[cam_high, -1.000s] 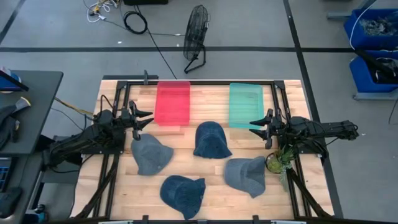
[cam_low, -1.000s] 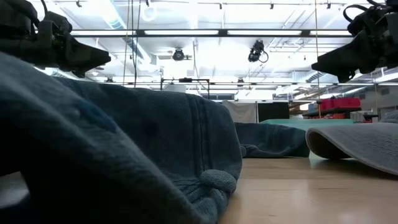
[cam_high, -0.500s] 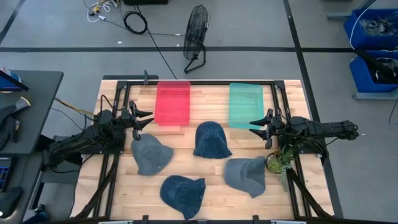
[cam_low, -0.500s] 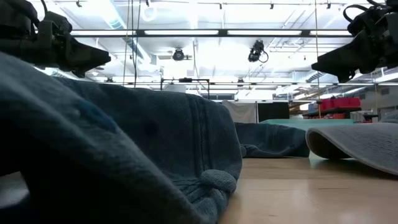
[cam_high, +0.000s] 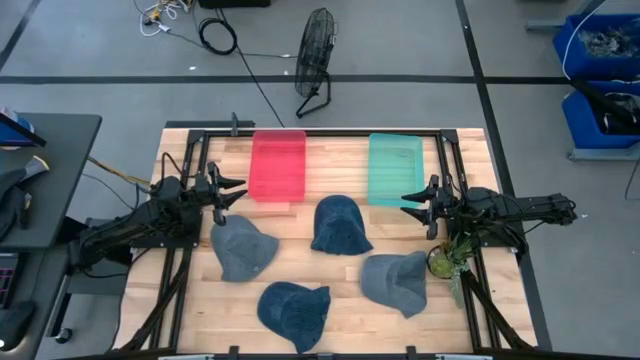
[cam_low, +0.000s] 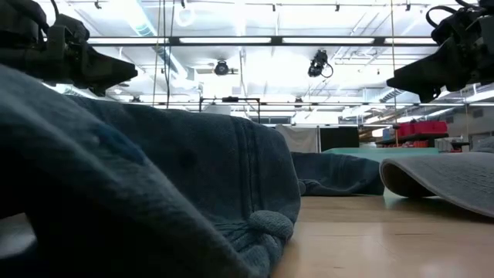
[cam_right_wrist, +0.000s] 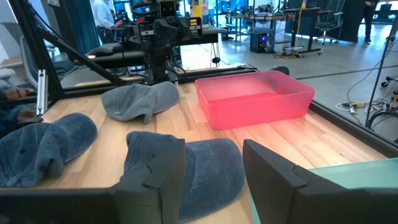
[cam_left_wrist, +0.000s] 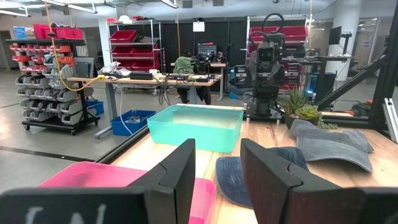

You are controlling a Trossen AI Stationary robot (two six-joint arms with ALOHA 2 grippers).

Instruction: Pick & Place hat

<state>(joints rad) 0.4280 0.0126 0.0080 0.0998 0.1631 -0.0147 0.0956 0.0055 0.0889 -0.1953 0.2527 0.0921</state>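
Note:
Several denim hats lie crown-up on the wooden table: a dark blue one (cam_high: 340,226) in the middle, a grey-blue one (cam_high: 242,248) toward the left, a dark blue one (cam_high: 294,312) at the near edge, a grey one (cam_high: 397,281) toward the right. My left gripper (cam_high: 237,192) hovers open above the table by the red bin (cam_high: 277,165), just beyond the grey-blue hat. My right gripper (cam_high: 409,201) hovers open beside the teal bin (cam_high: 397,168). In the left wrist view the open fingers (cam_left_wrist: 217,168) frame the teal bin (cam_left_wrist: 196,126); in the right wrist view (cam_right_wrist: 211,168) they frame the middle hat (cam_right_wrist: 208,168).
The red and teal bins stand side by side at the table's far edge. A small potted plant (cam_high: 444,260) sits by the right arm's base. Black frame rails run along the table's sides. A fan (cam_high: 315,60) stands on the floor beyond the table.

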